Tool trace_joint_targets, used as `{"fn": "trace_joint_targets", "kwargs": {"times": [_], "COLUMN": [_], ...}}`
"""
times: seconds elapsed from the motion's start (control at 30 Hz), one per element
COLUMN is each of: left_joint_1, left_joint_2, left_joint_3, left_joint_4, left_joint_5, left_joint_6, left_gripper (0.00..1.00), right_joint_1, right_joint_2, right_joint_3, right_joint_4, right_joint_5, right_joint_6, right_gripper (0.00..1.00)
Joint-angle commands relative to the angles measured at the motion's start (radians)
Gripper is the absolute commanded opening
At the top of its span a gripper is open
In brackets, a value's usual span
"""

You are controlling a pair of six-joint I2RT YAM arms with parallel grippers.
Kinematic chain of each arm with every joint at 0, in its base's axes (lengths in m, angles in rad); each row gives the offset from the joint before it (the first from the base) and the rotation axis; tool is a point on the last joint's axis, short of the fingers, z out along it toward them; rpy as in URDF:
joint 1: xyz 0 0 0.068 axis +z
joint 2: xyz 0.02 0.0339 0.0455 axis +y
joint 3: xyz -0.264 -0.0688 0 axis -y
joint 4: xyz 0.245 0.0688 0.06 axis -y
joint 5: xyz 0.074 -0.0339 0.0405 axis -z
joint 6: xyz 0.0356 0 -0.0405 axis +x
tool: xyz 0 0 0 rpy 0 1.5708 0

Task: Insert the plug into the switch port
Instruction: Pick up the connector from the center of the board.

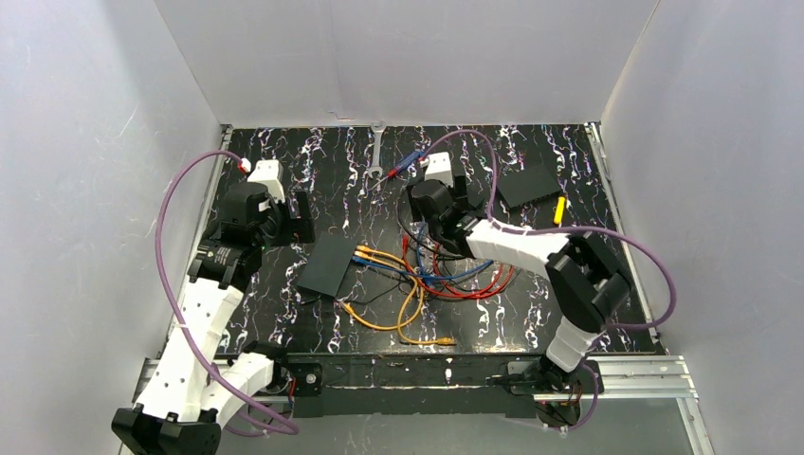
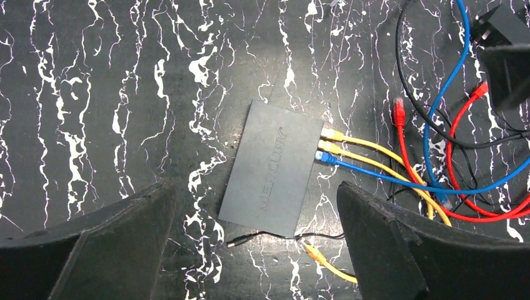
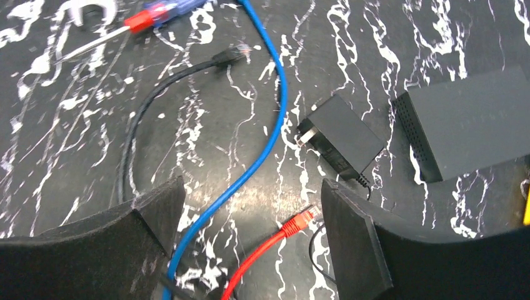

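Observation:
The switch (image 1: pixel 327 263) is a flat matte-black box left of the table's middle. In the left wrist view the switch (image 2: pixel 273 167) has two yellow plugs and one blue plug (image 2: pixel 326 157) seated in its right edge. My left gripper (image 1: pixel 301 218) is open and empty, hanging above it (image 2: pixel 255 187). My right gripper (image 1: pixel 453 210) is open. In its wrist view a loose red plug (image 3: pixel 302 220) lies on the table between the fingers, near the right finger (image 3: pixel 350 225), untouched. The gripper (image 3: pixel 251 184) holds nothing.
A tangle of red, blue, yellow and black cables (image 1: pixel 446 275) lies right of the switch. A loose yellow plug (image 2: pixel 312 252) and a barrel plug (image 2: pixel 240 240) lie at its near edge. A power adapter (image 3: pixel 342 137), another black slab (image 3: pixel 475 122), a screwdriver (image 3: pixel 159 12) and a wrench (image 1: pixel 377 152) lie further back.

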Motion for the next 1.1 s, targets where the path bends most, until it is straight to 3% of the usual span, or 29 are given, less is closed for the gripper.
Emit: {"fn": "trace_joint_targets", "kwargs": {"times": [0.0,0.2,0.37,0.53,0.83,0.97,1.07], "left_joint_1": [-0.028,-0.05,-0.06,-0.065,-0.067,-0.067,-0.067], "left_joint_2": [-0.03,-0.046,-0.053,-0.057,-0.055,-0.054,-0.052], "left_joint_3": [-0.011,-0.02,-0.025,-0.027,-0.032,-0.034,-0.035], "left_joint_4": [0.005,0.008,0.009,0.011,0.015,0.016,0.018], "left_joint_5": [-0.059,-0.075,-0.079,-0.082,-0.076,-0.073,-0.07], "left_joint_6": [0.005,0.015,0.021,0.022,0.023,0.024,0.025], "left_gripper": [0.98,0.98,0.98,0.98,0.98,0.98,0.98], "right_joint_1": [-0.034,-0.041,-0.051,-0.055,-0.056,-0.058,-0.059], "right_joint_2": [0.099,0.227,0.307,0.356,0.344,0.297,0.241], "right_joint_3": [0.108,0.207,0.257,0.258,0.244,0.225,0.21], "right_joint_4": [-0.092,-0.133,-0.214,-0.21,-0.218,-0.219,-0.22], "right_joint_5": [0.118,0.162,0.259,0.257,0.287,0.317,0.35], "right_joint_6": [0.218,0.353,0.49,0.541,0.564,0.554,0.544], "right_gripper": [0.86,0.84,0.74,0.65,0.27,0.05,0.01]}}
